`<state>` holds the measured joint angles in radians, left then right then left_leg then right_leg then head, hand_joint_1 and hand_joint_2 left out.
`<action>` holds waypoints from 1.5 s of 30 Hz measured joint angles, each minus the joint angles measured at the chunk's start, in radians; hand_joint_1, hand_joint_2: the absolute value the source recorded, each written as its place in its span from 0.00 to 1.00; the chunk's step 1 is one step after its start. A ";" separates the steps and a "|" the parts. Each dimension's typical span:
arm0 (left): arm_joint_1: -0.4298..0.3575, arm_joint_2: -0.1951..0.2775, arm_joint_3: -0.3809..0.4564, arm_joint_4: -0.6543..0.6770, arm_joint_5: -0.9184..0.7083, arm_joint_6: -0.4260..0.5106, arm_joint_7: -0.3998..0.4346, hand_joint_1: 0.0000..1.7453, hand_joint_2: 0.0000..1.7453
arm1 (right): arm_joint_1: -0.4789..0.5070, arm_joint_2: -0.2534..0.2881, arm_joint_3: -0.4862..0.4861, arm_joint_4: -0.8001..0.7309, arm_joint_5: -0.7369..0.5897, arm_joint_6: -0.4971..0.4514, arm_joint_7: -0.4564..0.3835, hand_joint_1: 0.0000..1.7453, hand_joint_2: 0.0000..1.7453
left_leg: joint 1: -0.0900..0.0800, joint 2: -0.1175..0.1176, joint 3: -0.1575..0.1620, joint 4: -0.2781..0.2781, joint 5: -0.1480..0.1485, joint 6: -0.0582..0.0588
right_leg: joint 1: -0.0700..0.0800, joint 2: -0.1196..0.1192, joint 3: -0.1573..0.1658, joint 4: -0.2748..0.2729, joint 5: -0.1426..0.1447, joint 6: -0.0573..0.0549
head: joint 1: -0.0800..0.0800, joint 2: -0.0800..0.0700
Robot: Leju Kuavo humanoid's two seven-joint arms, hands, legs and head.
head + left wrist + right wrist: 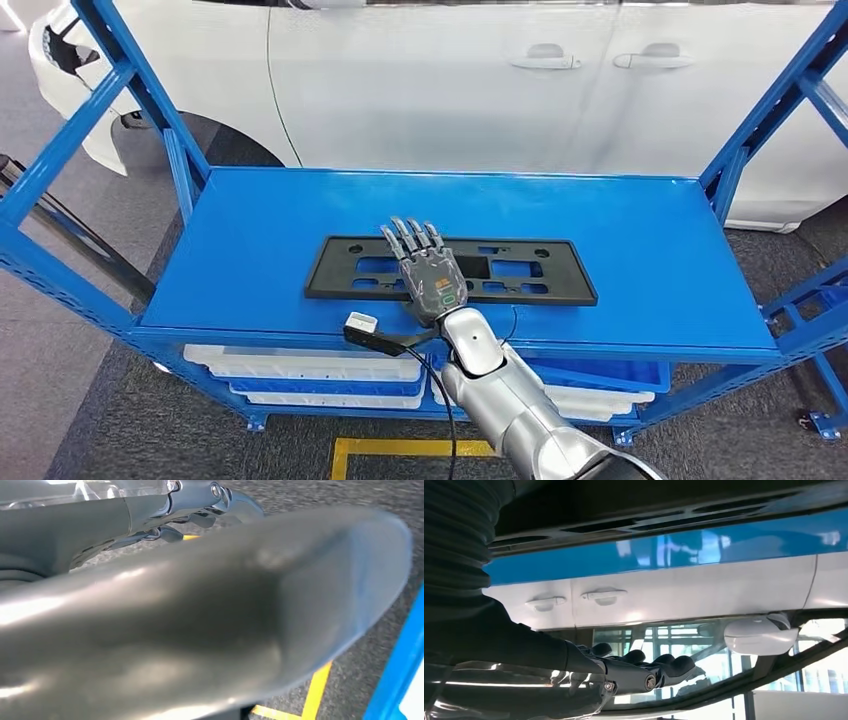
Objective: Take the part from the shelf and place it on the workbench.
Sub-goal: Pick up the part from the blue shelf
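Note:
The part [520,270] is a flat black rectangular frame with cut-outs, lying in the middle of the blue shelf top [640,230]. My right hand [430,272] reaches over its left-centre with fingers stretched forward and slightly apart, holding nothing. In the right wrist view the fingers [644,672] hover with a gap between them and the black part [649,510]. In the left wrist view, parts of my left hand [195,505] show beside the floor; how its fingers stand is unclear.
A white car [450,80] stands close behind the shelf. Slanted blue shelf struts [130,90] rise at both sides. White and blue trays [300,370] sit on the lower level. A yellow floor line [400,448] runs in front.

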<state>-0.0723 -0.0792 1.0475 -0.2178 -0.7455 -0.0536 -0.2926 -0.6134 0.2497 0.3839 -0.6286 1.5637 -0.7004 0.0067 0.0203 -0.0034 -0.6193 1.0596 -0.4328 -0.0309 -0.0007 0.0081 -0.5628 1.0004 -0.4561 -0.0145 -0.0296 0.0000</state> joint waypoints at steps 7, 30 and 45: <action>-0.002 0.001 0.001 0.000 -0.008 0.000 -0.005 0.00 0.00 | -0.044 -0.042 0.090 0.044 0.000 0.000 0.149 1.00 1.00 | 0.000 -0.002 0.025 -0.056 0.006 0.043 | -0.002 -0.002 -0.043 0.095 -0.060 0.033 | 0.007 0.000; -0.002 0.013 0.028 0.000 0.003 -0.009 -0.069 0.00 0.25 | -0.095 -0.096 0.145 0.136 0.002 0.000 0.163 1.00 1.00 | -0.004 -0.001 -0.003 0.023 -0.019 0.003 | 0.000 -0.004 -0.025 0.002 0.021 -0.003 | 0.004 0.000; -0.003 0.015 0.034 0.000 0.003 -0.007 -0.187 0.00 1.00 | -0.016 -0.090 0.027 -0.176 -0.096 -0.001 -0.075 1.00 1.00 | -0.005 -0.007 0.037 -0.051 -0.012 0.042 | -0.012 -0.006 -0.091 0.108 0.007 0.034 | 0.012 0.000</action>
<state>-0.0756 -0.0647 1.0818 -0.2178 -0.7426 -0.0607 -0.4796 -0.6290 0.1599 0.4108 -0.8048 1.4677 -0.7012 -0.0680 0.0155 -0.0099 -0.5825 1.0089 -0.4445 0.0114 -0.0132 0.0024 -0.6542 1.1081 -0.4494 0.0196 -0.0178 0.0000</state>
